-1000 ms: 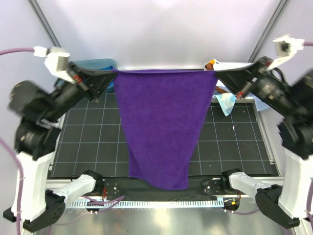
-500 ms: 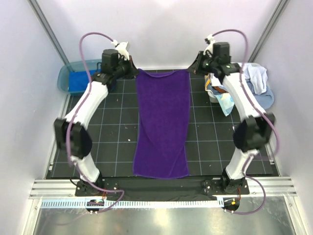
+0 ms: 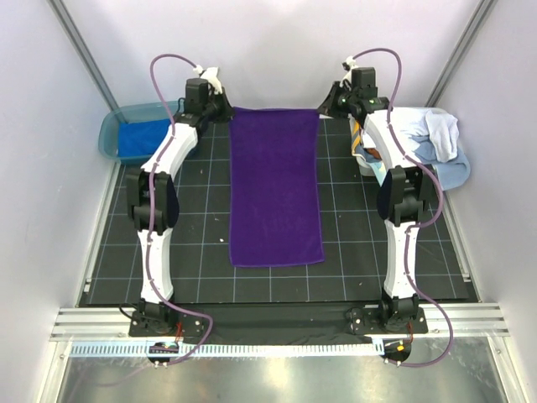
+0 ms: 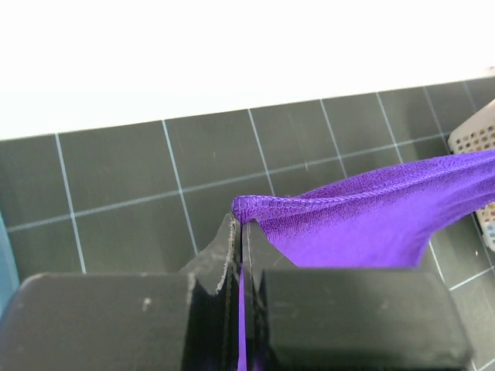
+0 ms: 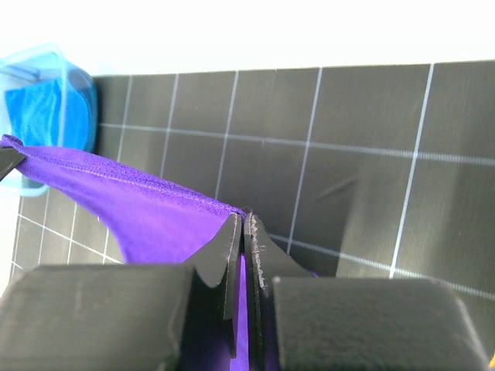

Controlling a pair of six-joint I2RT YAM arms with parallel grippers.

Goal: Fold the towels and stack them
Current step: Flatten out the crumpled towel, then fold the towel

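A deep purple towel (image 3: 275,189) is stretched lengthwise over the middle of the black grid mat. My left gripper (image 3: 225,111) is shut on its far left corner, seen in the left wrist view (image 4: 241,220) with the purple cloth (image 4: 363,224) pinched between the jaws. My right gripper (image 3: 325,107) is shut on the far right corner; in the right wrist view (image 5: 244,224) the purple cloth (image 5: 147,216) runs off to the left. A royal blue towel (image 3: 141,138) lies in the teal tub. Light blue and white towels (image 3: 432,143) are heaped at the right.
The teal translucent tub (image 3: 113,133) stands at the far left, also in the right wrist view (image 5: 46,100). A white basket (image 3: 369,159) holds the heap at the far right; its perforated wall shows in the left wrist view (image 4: 479,139). Both arms reach to the mat's far edge.
Both arms have carried the towel from hanging in the air away to the far edge and laid its near part on the mat. Its near edge has slid farther from the bases.
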